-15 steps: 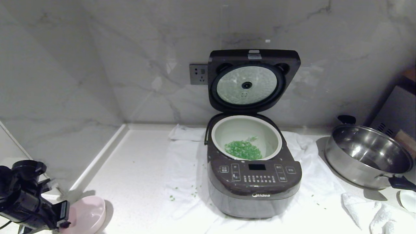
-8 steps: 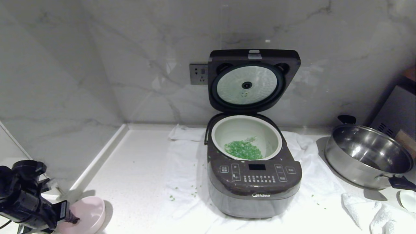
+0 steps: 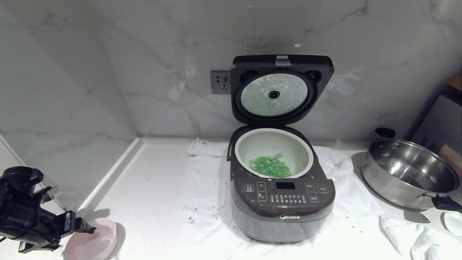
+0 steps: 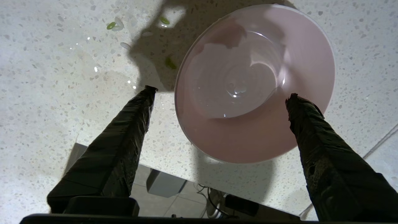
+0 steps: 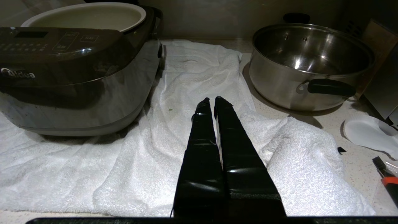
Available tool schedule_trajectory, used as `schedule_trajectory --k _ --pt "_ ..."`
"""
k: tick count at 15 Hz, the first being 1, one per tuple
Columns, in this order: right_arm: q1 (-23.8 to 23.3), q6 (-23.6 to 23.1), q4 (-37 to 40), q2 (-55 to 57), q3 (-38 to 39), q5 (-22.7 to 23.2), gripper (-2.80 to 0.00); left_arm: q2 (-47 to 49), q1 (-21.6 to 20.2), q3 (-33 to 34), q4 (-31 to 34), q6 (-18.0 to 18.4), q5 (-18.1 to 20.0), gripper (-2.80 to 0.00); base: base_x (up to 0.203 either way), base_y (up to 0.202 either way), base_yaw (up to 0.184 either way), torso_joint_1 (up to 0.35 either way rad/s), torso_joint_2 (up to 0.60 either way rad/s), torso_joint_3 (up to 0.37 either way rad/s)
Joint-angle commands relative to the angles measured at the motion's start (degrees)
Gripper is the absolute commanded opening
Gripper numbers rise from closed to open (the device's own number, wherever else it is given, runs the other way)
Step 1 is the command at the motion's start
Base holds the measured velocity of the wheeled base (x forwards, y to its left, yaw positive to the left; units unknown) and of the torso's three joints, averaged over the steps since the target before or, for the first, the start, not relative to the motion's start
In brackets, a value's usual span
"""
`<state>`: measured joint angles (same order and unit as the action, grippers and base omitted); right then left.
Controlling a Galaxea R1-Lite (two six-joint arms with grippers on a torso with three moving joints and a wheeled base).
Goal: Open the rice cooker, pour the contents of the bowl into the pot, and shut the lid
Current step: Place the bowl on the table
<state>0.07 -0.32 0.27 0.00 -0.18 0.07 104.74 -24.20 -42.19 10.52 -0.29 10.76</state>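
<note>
The pouring looks done: the green bits (image 3: 270, 166) lie in the pot (image 3: 303, 148) of the rice cooker (image 3: 282, 202), whose lid (image 3: 281, 62) stands upright at the back. The pink bowl (image 4: 298, 62) sits empty on the counter (image 3: 151, 202) at its near left corner, well apart from the cooker. The left pincer (image 4: 219, 91) hangs over it, spread wide and gripping nothing. The right pincer (image 5: 212, 100) is closed over the white towel (image 5: 192, 77). Next, I judge, an arm must reach the lid's top edge and swing it down until it latches
</note>
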Motion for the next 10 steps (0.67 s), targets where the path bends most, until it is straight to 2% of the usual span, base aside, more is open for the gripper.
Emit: schedule_trajectory --k 1,6,8,10 --pt "0.0 0.0 0.0 0.0 0.0 0.0 -2.8 -2.2 0.0 -0.3 0.8 -0.1 0.0 0.0 0.0 0.0 0.0 0.0 0.0 0.0" --pt "0.0 0.0 0.0 0.0 0.0 0.0 -2.8 -11.0 0.1 0.6 3.3 0.8 0.5 0.0 0.0 0.0 0.0 0.0 0.0 0.0" --pt "0.0 0.0 0.0 0.0 0.0 0.0 -2.8 -17.5 0.2 1.6 3.5 1.2 5.4 0.0 0.0 0.0 0.0 0.0 0.0 0.0" --pt "0.0 0.0 0.0 0.0 0.0 0.0 -2.8 -24.5 0.4 2.1 3.5 1.3 12.6 0.0 0.0 0.0 0.0 0.0 0.0 0.0"
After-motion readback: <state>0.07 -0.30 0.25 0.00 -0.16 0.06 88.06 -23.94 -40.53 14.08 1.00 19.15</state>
